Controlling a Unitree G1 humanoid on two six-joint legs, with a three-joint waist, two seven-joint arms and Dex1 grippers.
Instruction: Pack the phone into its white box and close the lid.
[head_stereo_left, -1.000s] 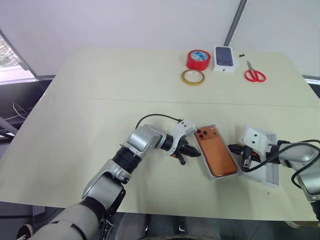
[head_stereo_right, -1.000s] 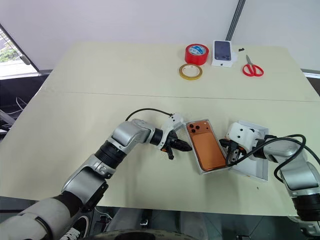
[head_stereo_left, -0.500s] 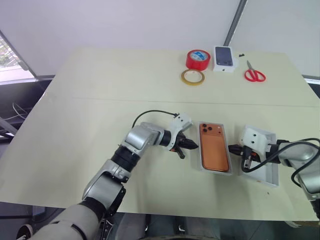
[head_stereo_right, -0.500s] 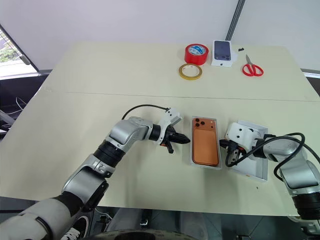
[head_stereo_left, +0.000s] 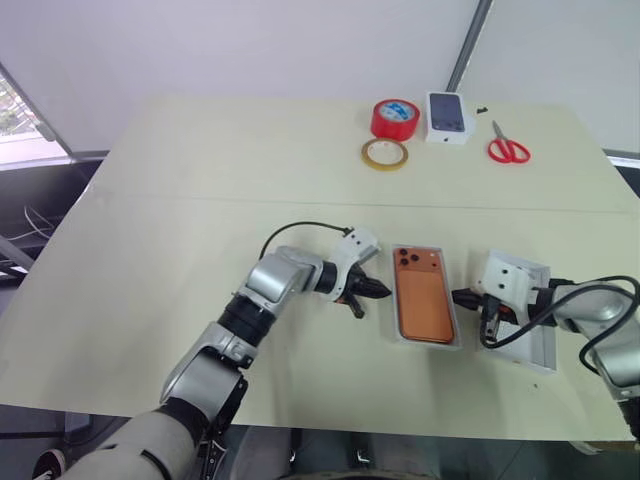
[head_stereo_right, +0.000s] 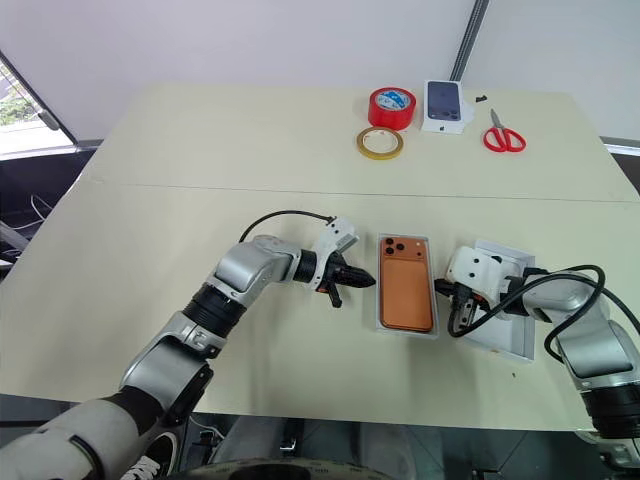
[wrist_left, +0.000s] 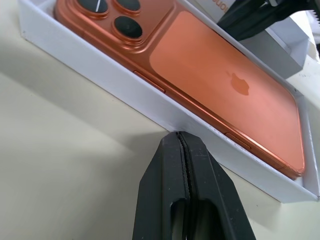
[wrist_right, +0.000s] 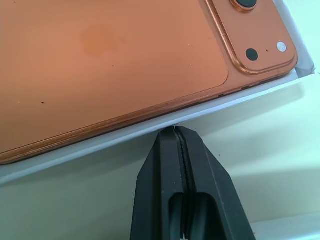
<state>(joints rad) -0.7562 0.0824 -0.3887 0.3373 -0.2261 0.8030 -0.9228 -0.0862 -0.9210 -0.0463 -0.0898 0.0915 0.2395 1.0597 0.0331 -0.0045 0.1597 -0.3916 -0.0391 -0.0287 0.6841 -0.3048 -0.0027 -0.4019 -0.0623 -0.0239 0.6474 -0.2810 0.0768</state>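
Phone sits face-down in the white box, both grippers pinched shut and empty against its sides, so fetching the lid looks next.

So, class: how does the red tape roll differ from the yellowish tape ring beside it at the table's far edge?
The red tape roll is bright red, while the yellowish tape ring is pale and see-through. The red roll stands taller and thicker, tipped slightly; the yellowish ring is thin and lies flat. The red roll sits farther from the robot. Both are round with open centres.

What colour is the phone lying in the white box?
Orange, with black camera lenses; the phone shows best in the left wrist view.
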